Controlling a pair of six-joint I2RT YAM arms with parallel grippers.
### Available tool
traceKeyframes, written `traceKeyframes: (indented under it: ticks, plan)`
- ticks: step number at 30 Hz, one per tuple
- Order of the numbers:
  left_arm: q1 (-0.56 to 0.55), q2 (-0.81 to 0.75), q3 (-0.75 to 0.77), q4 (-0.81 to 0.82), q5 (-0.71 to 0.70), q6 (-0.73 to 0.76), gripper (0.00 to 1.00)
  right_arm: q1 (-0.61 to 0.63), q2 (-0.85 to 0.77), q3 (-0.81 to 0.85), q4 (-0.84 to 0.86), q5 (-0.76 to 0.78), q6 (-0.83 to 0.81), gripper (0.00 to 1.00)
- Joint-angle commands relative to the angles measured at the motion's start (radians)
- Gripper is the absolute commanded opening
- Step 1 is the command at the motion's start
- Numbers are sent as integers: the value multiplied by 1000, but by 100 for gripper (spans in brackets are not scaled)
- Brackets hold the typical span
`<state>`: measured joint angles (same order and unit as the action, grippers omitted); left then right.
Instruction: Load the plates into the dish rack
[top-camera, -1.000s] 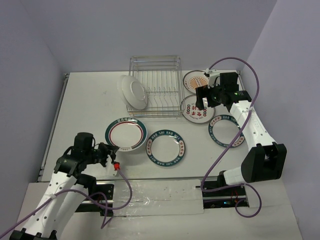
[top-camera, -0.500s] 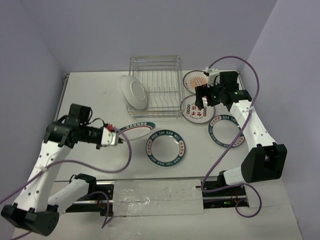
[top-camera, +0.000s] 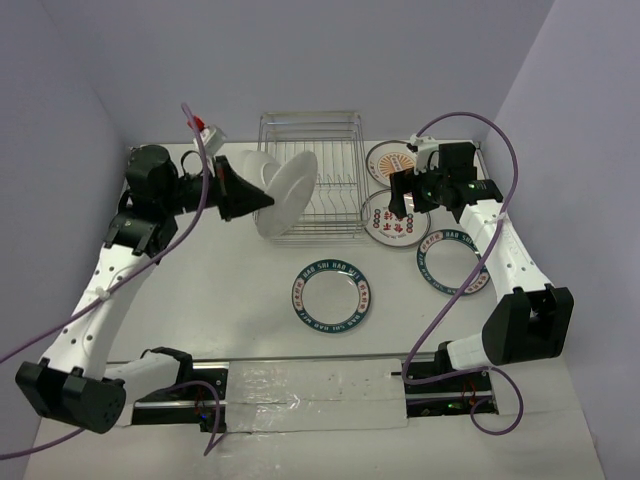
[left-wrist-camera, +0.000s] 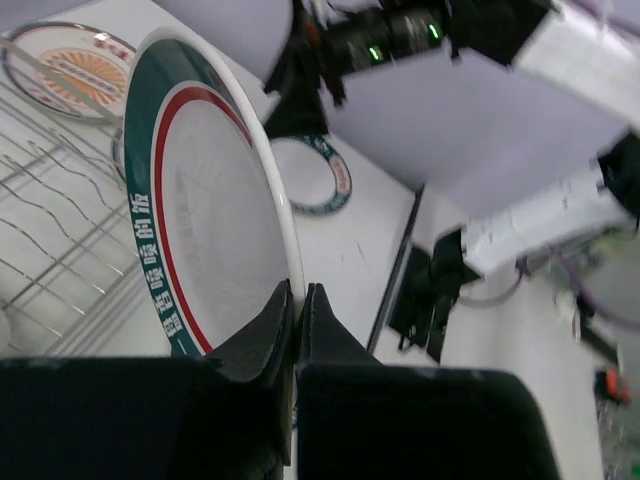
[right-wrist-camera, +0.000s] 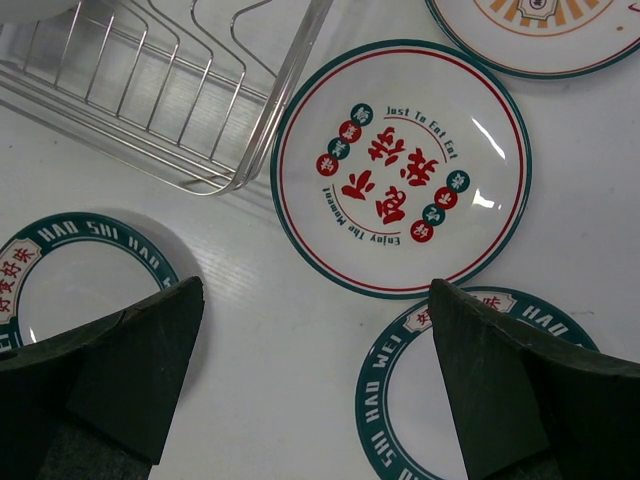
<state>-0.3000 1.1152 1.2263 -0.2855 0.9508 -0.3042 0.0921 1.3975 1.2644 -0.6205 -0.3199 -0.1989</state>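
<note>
Plate with red characters (right-wrist-camera: 400, 170): small black print "Just To Eat Eat" arcs over the centre and "Enjoy The Moment" under it. Large red Chinese characters sit between, not read. Lower-left plate (right-wrist-camera: 90, 235): teal rim reads "HAO SHI HAO", with Chinese characters at the frame edge. Lower-right plate (right-wrist-camera: 395, 380): rim shows "WEI", "SHI", "HAO". Tilted plate (left-wrist-camera: 150, 250): white Chinese characters on the teal rim, too skewed to read.

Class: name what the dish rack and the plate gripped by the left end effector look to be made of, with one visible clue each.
Dish rack: probably metal wire, shiny silver; thin bright rods with glints. Held plate: likely glazed ceramic, possibly melamine; glossy white, printed teal and red rim.
</note>
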Motion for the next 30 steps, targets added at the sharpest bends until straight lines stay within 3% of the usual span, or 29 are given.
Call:
traceKeyframes:
  ticks: [1, 5, 13, 30]
  plan:
    - [15, 44, -26, 450, -181, -405, 0, 6, 1, 15, 30, -13, 16, 100]
    - [42, 78, -120, 641, -305, -651, 0, 6, -5, 3, 38, -15, 21, 100]
    - [107, 236, -99, 709, -302, -754, 0, 6, -5, -2, 31, -31, 26, 100]
    - [125, 422, -62, 766, -325, -658, 0, 8, -25, -100, 30, -113, 26, 100]
